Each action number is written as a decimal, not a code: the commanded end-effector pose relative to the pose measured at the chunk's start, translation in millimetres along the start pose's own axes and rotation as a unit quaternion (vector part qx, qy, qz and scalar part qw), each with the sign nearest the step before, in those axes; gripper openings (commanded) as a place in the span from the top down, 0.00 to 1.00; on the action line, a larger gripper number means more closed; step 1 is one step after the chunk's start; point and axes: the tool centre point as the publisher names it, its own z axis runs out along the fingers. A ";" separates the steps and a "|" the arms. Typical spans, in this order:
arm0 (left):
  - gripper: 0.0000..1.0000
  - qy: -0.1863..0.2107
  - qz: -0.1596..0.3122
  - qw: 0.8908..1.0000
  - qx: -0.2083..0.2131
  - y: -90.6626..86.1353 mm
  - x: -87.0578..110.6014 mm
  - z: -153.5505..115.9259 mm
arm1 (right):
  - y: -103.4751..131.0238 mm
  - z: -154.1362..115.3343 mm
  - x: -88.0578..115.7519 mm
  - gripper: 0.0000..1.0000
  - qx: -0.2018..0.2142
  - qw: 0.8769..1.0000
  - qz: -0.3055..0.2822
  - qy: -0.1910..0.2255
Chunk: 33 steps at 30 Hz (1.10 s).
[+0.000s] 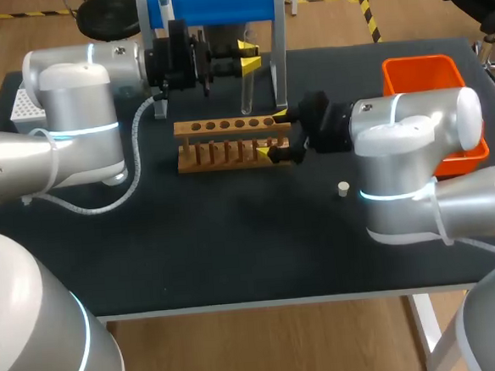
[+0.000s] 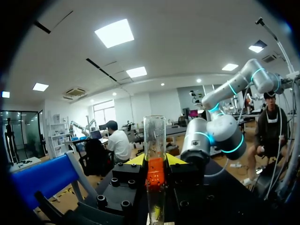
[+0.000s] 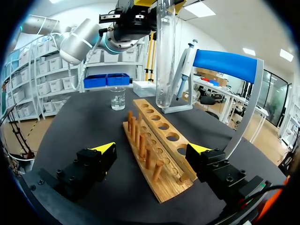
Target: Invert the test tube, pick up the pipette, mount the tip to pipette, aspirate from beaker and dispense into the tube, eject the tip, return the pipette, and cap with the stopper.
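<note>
A clear glass test tube (image 1: 246, 92) hangs upright above the far side of the wooden rack (image 1: 228, 144), with my left gripper (image 1: 249, 55) shut on its upper part. In the left wrist view the test tube (image 2: 154, 140) stands between the two yellow tips of the left gripper (image 2: 155, 161). My right gripper (image 1: 274, 133) is open, its fingers either side of the rack's right end. In the right wrist view the right gripper (image 3: 152, 149) straddles the rack (image 3: 157, 140), and the tube (image 3: 165, 51) hangs rounded end down over the far holes. The pipette (image 3: 185, 65) hangs on the blue-topped stand (image 3: 225, 63).
A small glass beaker (image 3: 117, 98) stands beyond the rack. A white stopper (image 1: 343, 188) lies on the black table (image 1: 235, 254) near my right arm. An orange bin (image 1: 423, 80) sits at the back right, a white tip box (image 1: 19, 108) at the back left.
</note>
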 end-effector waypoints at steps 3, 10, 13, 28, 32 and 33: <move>1.00 -0.001 -0.005 1.000 0.005 7.0 -3.9 0.3 | -0.5 1.2 1.4 0.00 -0.001 1.000 0.000 -0.003; 1.00 -0.009 -0.009 1.000 0.006 12.5 -6.1 -1.3 | -0.5 1.2 1.4 0.00 -0.001 1.000 0.000 -0.003; 1.00 -0.011 -0.011 1.000 0.006 14.5 -6.5 -2.5 | -0.5 1.2 1.4 0.00 -0.001 1.000 0.000 -0.003; 1.00 -0.023 -0.015 1.000 0.010 24.1 -11.1 -7.6 | -0.5 1.2 1.4 0.00 -0.001 1.000 0.000 -0.003; 1.00 -0.025 -0.020 0.999 0.011 27.9 -12.3 -8.1 | -0.5 1.2 1.4 0.00 -0.001 1.000 0.000 -0.003; 1.00 -0.025 -0.022 0.999 0.011 28.8 -12.5 -8.3 | -0.5 1.2 1.4 0.00 -0.001 1.000 0.000 -0.003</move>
